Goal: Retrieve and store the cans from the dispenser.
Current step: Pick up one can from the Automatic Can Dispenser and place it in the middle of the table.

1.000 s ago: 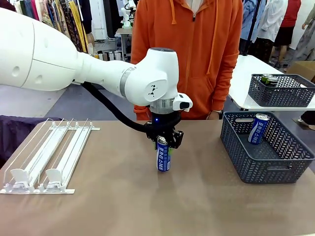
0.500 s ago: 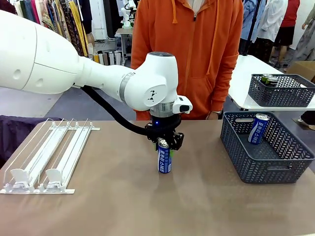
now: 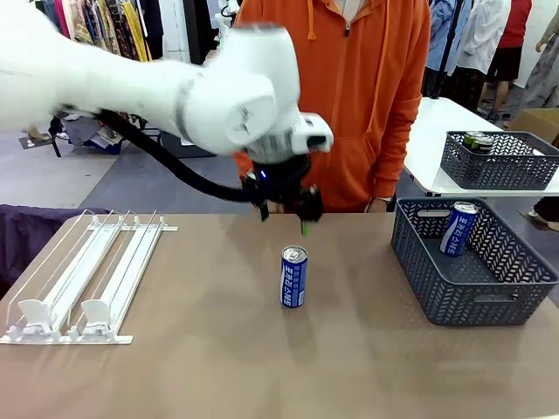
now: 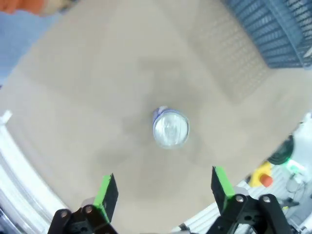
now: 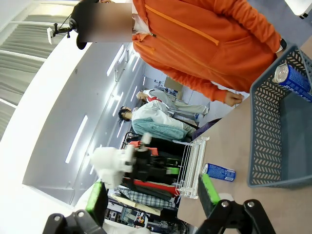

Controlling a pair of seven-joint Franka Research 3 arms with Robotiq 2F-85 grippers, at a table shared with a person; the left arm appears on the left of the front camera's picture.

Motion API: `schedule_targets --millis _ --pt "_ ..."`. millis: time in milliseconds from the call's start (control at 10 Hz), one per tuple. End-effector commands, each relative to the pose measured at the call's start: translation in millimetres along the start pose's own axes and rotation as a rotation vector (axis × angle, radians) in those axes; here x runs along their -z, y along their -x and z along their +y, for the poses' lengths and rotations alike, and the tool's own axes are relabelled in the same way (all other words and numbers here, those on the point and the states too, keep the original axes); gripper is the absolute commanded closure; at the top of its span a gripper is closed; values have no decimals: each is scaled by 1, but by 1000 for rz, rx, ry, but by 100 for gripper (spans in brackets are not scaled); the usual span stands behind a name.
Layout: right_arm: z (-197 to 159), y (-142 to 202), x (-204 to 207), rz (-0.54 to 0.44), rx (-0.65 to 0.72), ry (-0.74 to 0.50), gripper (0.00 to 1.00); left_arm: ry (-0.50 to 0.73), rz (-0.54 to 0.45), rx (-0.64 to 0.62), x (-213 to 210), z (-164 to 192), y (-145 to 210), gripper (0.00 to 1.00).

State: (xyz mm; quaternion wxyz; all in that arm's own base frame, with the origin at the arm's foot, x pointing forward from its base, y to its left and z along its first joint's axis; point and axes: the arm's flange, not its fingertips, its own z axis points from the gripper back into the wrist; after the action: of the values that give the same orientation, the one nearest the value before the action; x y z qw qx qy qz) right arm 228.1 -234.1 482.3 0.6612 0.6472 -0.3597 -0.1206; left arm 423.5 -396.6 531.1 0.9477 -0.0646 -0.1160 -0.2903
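A blue can (image 3: 293, 276) with a silver top stands upright, on its own, in the middle of the table. My left gripper (image 3: 284, 214) hangs open a short way above and behind it, blurred by motion. From the left wrist view the can (image 4: 170, 127) is seen top-down, well beyond the spread green fingertips (image 4: 105, 192), and my left gripper (image 4: 163, 190) holds nothing. The dispenser (image 3: 87, 279) lies at the left with its lanes bare. My right gripper (image 5: 152, 195) is open in the air and looks across at the can (image 5: 219, 172) and the dispenser (image 5: 192, 165).
A grey lattice basket (image 3: 437, 288) at the table's right holds one blue can (image 3: 458, 229). A second basket (image 3: 498, 166) with cans stands on the far white table. A person in an orange hoodie (image 3: 341, 96) stands at the far edge.
My left gripper has opened, let go of the blue can and risen up and slightly left. The can stays upright on the table where it was set.
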Motion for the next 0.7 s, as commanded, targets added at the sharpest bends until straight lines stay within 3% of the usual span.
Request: schedule_targets --millis 0,300,600 --pt "2 -2 1 -14 -20 -20 0 100 -25 -73 -80 71 82 0" --pt "2 -2 1 -14 -20 -20 0 366 -106 -285 -144 218 195 0" --pt "2 -2 1 -14 -20 -20 0 686 -246 -476 -133 329 327 0"
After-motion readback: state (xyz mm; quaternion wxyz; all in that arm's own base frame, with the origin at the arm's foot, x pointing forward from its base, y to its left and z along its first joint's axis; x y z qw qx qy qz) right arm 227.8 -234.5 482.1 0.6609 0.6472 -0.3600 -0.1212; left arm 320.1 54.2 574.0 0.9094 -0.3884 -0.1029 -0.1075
